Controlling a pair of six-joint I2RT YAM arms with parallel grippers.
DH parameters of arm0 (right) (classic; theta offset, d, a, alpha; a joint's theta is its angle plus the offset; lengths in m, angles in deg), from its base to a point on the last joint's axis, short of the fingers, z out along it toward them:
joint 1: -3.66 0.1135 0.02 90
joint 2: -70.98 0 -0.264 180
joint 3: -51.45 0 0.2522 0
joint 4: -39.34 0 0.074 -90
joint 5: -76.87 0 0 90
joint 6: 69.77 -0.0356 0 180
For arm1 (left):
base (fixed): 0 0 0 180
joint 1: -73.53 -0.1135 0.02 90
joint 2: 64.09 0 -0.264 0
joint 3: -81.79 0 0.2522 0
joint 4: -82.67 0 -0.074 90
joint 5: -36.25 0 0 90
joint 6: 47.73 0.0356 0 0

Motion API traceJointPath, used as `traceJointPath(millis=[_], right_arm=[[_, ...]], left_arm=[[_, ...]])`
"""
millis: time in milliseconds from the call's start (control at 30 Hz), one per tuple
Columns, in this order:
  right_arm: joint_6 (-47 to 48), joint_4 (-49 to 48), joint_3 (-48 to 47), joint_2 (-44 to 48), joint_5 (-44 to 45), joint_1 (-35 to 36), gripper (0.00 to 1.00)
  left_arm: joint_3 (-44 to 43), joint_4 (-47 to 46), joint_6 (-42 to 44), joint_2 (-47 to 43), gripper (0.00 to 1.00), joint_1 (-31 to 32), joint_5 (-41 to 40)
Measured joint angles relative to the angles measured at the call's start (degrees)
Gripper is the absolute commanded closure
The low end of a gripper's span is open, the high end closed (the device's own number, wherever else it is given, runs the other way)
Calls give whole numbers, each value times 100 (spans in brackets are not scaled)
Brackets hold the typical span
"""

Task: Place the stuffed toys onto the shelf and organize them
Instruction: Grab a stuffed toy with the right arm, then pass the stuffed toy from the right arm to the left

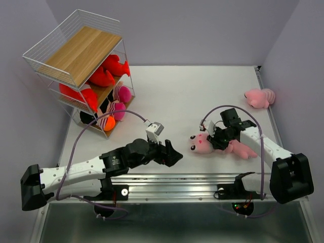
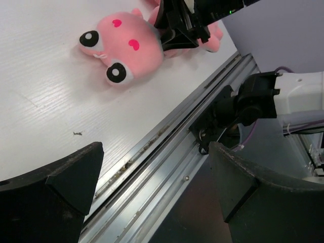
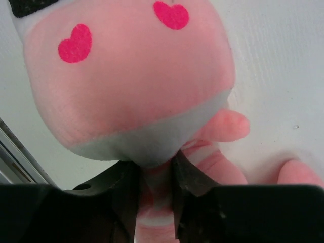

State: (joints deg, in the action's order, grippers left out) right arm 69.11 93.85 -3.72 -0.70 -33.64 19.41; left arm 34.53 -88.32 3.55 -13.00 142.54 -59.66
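right gripper (image 3: 153,182) pinches the neck of one pink toy (image 1: 201,144) lying near centre on the table (image 1: 177,96). left gripper (image 2: 156,152) hangs wide open just left of it. we count two toys on the table: this one and a second pink toy (image 1: 259,97) at far right. the shelf (image 1: 81,53), far left, holds at least three red toys (image 1: 114,66) and two striped toys (image 1: 123,93) on its lower tiers.

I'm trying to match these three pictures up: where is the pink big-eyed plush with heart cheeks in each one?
Top external: the pink plush toy lies just right of centre.
Left wrist: it is at upper middle, eyes facing the camera.
Right wrist: its head fills the upper frame, very close.
Shared landmark: the right gripper closed on its neck, seen in all three views.
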Motion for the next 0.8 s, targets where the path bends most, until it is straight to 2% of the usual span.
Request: traceJointPath(millis=[100,233,433,600,800], right_arm=[[-236,17,-22,118,-98,0,88],[-581,280,-310,168,-643,0,92],[-975,863,-1163,59,-2328,0,93],[-774,1427,-1475,-238,-3252,2,93],[-247,2096,-1631,-485,-3574,2,93]], left_arm=[[278,-382,-76,-247,4,2,-79],[603,-734,-46,-413,3,2,-170],[662,-1113,424,-393,1,2,-269],[557,-1325,1716,-308,1,4,-262],[533,-1397,3709,-448,1,4,15]])
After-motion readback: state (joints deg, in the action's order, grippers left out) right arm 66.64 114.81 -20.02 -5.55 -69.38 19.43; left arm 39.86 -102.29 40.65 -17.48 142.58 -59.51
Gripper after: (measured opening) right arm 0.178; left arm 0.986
